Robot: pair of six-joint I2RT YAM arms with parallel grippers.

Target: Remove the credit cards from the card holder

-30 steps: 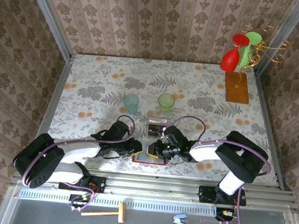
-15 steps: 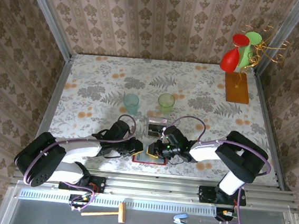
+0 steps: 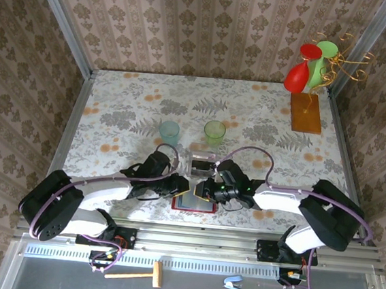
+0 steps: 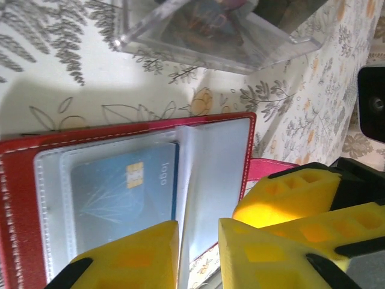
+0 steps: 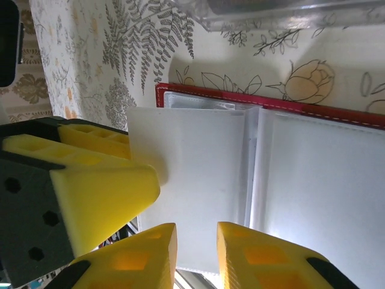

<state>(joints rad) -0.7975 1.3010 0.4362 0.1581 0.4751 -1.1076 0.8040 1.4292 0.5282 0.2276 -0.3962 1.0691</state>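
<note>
While both arms crowd the open card holder (image 4: 24, 180), its near edge is visible. Left gripper (image 4: 198, 256) jaws pinch a clear pocket leaf; right gripper (image 5: 195, 256) jaws are part open. The blue credit card (image 4: 120, 192) sits pocketed.

Dark-red card holder (image 4: 24, 180), blue credit card (image 4: 120, 195), yellow fingers (image 5: 252, 256), floral table (image 3: 128, 104)

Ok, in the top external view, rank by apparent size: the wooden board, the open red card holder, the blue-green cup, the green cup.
1. Orange-brown rectangular wooden board, largest.
2. Dark-red open card holder, though the yellow fingers cover part of it, so its rank is unsure.
3. Translucent blue-green cup and translucent green cup: they look alike in size, so no ranking between them.
</note>
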